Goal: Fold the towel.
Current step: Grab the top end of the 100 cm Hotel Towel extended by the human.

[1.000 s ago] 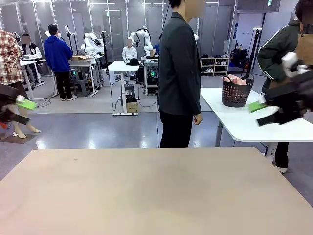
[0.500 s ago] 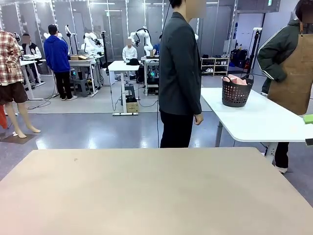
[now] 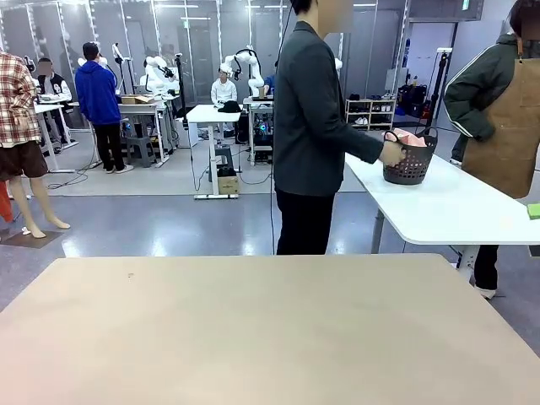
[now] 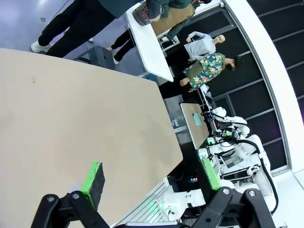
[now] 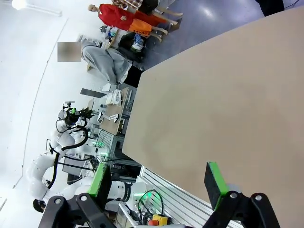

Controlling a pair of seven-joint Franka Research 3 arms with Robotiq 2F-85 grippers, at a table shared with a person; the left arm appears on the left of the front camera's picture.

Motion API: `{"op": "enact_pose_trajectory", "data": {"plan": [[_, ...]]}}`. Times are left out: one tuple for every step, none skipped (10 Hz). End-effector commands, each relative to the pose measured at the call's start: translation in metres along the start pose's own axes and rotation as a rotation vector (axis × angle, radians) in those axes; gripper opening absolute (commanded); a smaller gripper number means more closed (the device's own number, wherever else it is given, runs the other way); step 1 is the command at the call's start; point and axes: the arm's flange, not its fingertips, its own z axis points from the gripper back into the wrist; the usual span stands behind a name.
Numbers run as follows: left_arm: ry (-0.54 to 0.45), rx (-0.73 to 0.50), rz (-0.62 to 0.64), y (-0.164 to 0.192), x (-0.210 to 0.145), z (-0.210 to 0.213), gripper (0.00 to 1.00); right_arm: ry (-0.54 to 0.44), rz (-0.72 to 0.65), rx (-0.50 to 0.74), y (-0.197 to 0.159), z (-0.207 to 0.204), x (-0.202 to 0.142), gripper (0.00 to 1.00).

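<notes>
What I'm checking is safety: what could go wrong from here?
The person's hand is at the basket holding the towel; an arm moving in as they bring it to the table could meet that hand. Dropped bunched, the towel may offer the open left gripper and right gripper no clear edge.

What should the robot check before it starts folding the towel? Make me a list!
1. Towel on the tan table: not ok; the pink cloth in the basket on the white table looks like it.
2. Towel's edges easy to find: cannot tell, too small.
3. Left gripper open: ok.
4. Right gripper open: ok.
5. Person's hand off the tan table: ok, it is at the basket.
</notes>
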Motion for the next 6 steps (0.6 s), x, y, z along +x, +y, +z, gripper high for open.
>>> {"op": "enact_pose_trajectory", "data": {"plan": [[-0.005,-0.024,-0.001,0.0023,-0.0003,0.0017,1.00,-0.007,0.007,0.002,0.0024,0.0031,0.0012,1.00],[-0.005,-0.024,-0.001,0.0023,-0.0003,0.0017,1.00,-0.007,0.007,0.002,0.0024,0.0031,0.0012,1.00],[-0.005,-0.024,-0.001,0.0023,-0.0003,0.0017,1.00,-0.007,0.007,0.002,0.0024,0.0031,0.0012,1.00],[-0.005,-0.024,-0.001,0.0023,-0.0003,0.0017,1.00,-0.007,0.007,0.002,0.0024,0.0031,0.0012,1.00],[-0.005,-0.024,-0.001,0.0023,-0.0003,0.0017,1.00,-0.007,0.007,0.002,0.0024,0.0031,0.0012,1.00],[-0.005,-0.024,-0.001,0.0023,-0.0003,0.0017,1.00,-0.007,0.007,0.002,0.0024,0.0031,0.0012,1.00]]}}
